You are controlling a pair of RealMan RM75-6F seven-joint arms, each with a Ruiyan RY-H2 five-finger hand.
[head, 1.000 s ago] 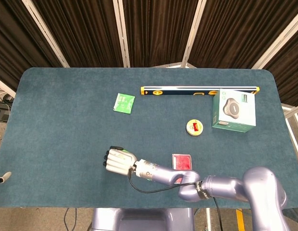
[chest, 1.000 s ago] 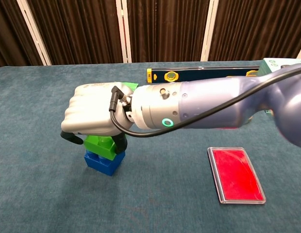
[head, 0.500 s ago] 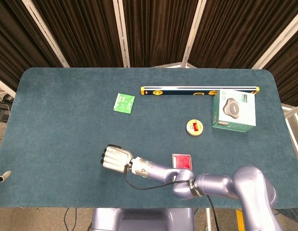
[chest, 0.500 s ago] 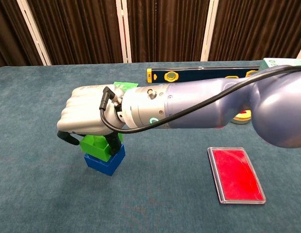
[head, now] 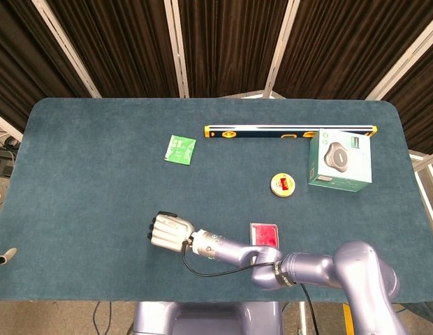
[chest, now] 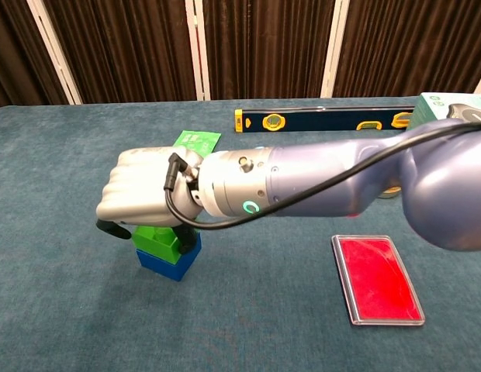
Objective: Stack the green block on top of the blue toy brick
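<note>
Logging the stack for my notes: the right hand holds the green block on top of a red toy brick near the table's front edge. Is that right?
Not quite. The brick under the green block is blue, not red: the chest view shows the blue toy brick beneath it. The rest stands: the right hand holds the green block on that brick near the front edge. The only red thing nearby is a flat red case.

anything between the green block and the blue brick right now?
Nothing visible. In the chest view the green block sits directly on the blue brick, with the right hand gripping it from above. The head view hides both blocks under the hand.
</note>
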